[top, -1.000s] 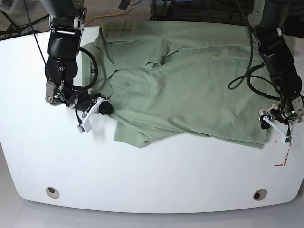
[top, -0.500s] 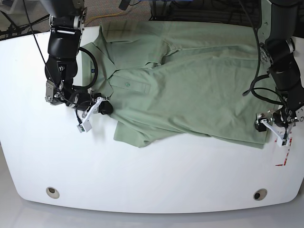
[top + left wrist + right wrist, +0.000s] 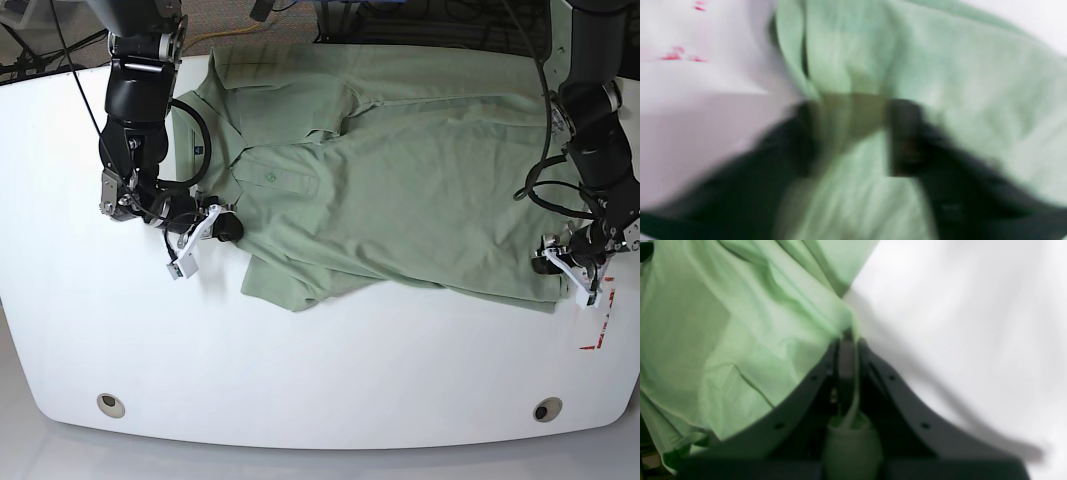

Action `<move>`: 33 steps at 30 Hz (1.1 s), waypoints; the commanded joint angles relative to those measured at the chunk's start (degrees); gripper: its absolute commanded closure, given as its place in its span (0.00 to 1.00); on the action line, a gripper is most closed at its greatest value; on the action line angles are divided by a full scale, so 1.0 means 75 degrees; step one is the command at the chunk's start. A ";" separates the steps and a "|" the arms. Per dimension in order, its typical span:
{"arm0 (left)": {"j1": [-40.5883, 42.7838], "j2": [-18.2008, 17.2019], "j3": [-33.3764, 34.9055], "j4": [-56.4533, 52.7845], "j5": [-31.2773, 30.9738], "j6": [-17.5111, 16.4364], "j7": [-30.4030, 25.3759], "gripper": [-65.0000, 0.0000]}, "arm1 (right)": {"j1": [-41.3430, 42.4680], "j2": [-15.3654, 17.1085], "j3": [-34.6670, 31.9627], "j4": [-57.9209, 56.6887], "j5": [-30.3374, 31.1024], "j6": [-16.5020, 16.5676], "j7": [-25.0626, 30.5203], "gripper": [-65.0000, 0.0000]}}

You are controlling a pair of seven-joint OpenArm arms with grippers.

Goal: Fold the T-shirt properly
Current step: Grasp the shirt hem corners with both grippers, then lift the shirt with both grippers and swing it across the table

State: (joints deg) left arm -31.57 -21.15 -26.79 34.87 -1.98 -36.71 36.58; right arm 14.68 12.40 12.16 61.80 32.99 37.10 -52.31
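A white table (image 3: 320,380) with rounded corners fills the base view, with two small round fittings (image 3: 111,404) near its front edge and dark floor and cables beyond its far edge. At the left of that view the right arm (image 3: 135,120) reaches down from the far corner, and the right gripper (image 3: 205,232) sits low on the table at the shirt's edge just below the collar; in the right wrist view its two dark fingers (image 3: 813,380) are pressed together with a thin fold of green cloth pinched between them, so it is clamped on the T-shirt (image 3: 400,190). The T-shirt, pale sage green, lies spread across the far middle of the table, collar (image 3: 225,125) and button strip toward the left, a small dark label (image 3: 198,152) just inside the collar, its hem toward the right and its near edge running in uneven folds. At the right the left arm (image 3: 590,130) comes down to the shirt's near right corner, with the left gripper (image 3: 572,265) touching the cloth there. The left wrist view is heavily blurred: green cloth lies between and over its dark fingers (image 3: 903,140), but whether they have closed on it I cannot tell. A few red marks (image 3: 597,335) show on the table just right of that corner.
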 commanded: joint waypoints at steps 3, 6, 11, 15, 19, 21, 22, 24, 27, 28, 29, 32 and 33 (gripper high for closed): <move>-0.0086 -0.0011 0.0037 -0.0002 -0.0152 -0.0046 0.0005 0.91 | 0.0147 0.0075 0.0002 0.0158 0.0061 0.0041 0.0065 1.00; -0.0086 -0.0011 0.0037 0.0045 -0.0129 -0.0046 0.0005 1.00 | 0.0124 0.0063 -0.0010 0.0416 0.0061 0.0041 0.0065 1.00; -0.0086 -0.0011 0.0014 0.0549 -0.0164 -0.0070 0.0310 1.00 | -0.0005 0.0099 0.0013 0.1155 0.0061 0.0029 0.0019 1.00; 0.0207 0.0153 0.0002 0.1909 -0.0188 -0.0081 0.0896 1.00 | -0.0005 0.0310 0.0013 0.1460 0.0061 0.0017 0.0007 1.00; 0.0511 0.0458 0.0002 0.3456 -0.0164 -0.0081 0.1459 1.00 | 0.0030 0.0567 0.0013 0.1729 0.0073 0.0041 0.0007 1.00; 0.0629 0.0481 0.0002 0.4065 -0.0164 -0.0081 0.1752 1.00 | 0.0077 0.0673 -0.0010 0.1811 0.0073 0.0041 0.0007 1.00; 0.0652 0.0493 0.0002 0.4265 -0.0176 -0.0081 0.1845 1.00 | 0.0159 0.0755 -0.0022 0.1811 0.0073 0.0041 0.0007 1.00; 0.0652 0.0704 0.0002 0.4792 -0.0176 -0.0081 0.2009 1.00 | 0.0405 0.0942 -0.0034 0.1764 0.0073 0.0052 0.0007 1.00; 0.0664 0.0833 0.0002 0.5542 -0.0164 -0.0081 0.2162 1.00 | 0.0698 0.1130 -0.0034 0.1753 0.0073 0.0052 0.0007 1.00; 0.0664 0.0844 0.0002 0.5835 -0.0164 -0.0081 0.2244 1.00 | 0.0897 0.1236 -0.0045 0.1753 0.0073 0.0052 0.0007 1.00; 0.0664 0.0844 0.0002 0.5999 -0.0164 -0.0081 0.2314 1.00 | 0.1003 0.1294 -0.0045 0.1753 0.0073 0.0052 0.0007 1.00; 0.0570 0.0868 0.0026 0.6703 -0.0164 -0.0046 0.2631 1.00 | 0.1589 0.1540 -0.0069 0.1753 0.0073 0.0052 -0.0005 1.00; 0.0476 0.0868 0.0026 0.6867 -0.0164 -0.0046 0.2701 1.00 | 0.1753 0.1622 -0.0162 0.1753 0.0073 0.0052 -0.0075 1.00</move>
State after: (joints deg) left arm -25.82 -13.56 -26.48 83.24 -3.64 -37.52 56.82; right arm 24.73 22.74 11.46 73.80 32.75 37.50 -53.93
